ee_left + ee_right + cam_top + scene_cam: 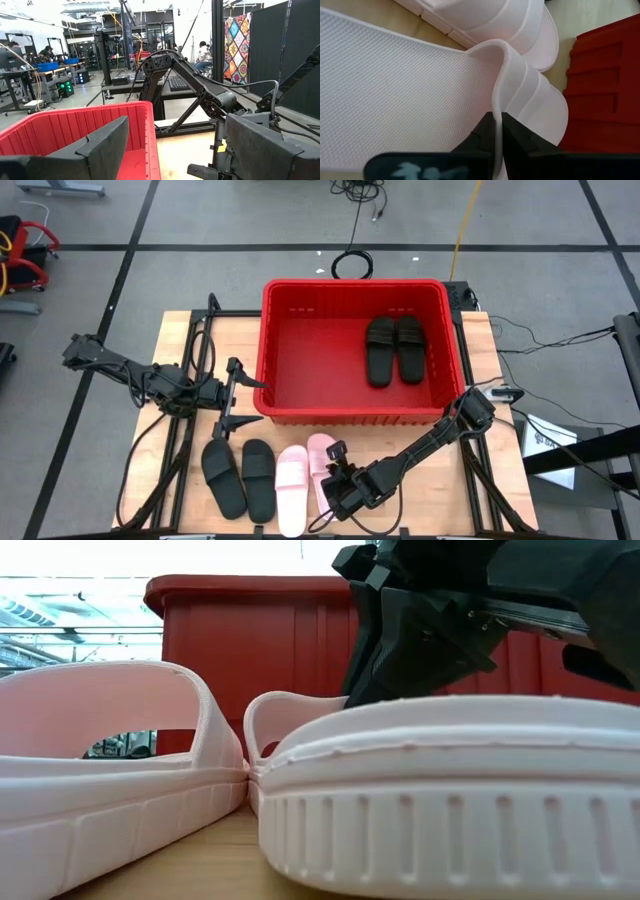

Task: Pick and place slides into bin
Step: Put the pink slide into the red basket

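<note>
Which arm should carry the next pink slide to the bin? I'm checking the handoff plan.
Right. The right gripper has its fingers pinched on a pink slide's strap; the left gripper hangs open beside the red bin, holding nothing.

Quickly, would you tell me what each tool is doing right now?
Left tool: open, empty, beside the bin.
Right tool: shut on a pink slide's strap.

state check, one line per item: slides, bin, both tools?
black slides in bin: pair, flat, side by side
black slides on table: pair, flat, untouched
left pink slide: flat on table, free
right pink slide: on table, strap pinched by right tool
red bin: upright, holds two slides
right tool: shut on the strap
left tool: open, beside the bin, empty
</note>
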Available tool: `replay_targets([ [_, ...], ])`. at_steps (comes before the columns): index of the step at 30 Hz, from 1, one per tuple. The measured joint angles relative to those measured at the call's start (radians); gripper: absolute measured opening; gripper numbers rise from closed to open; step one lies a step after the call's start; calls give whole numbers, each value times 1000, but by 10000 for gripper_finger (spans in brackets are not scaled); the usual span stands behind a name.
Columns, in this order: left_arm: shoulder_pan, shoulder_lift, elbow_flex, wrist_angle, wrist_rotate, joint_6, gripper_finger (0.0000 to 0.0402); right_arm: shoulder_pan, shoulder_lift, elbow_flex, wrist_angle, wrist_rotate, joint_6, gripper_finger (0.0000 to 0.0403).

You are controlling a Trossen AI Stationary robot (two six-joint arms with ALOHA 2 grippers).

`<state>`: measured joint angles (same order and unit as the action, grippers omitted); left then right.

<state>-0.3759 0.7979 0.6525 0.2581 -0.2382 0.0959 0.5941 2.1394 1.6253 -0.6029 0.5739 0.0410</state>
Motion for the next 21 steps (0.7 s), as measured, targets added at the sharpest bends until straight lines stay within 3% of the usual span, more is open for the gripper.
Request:
replay_targets([
  [21,0,0,0,0,0,-3,340,36,-90,0,-11,-10,26,4],
])
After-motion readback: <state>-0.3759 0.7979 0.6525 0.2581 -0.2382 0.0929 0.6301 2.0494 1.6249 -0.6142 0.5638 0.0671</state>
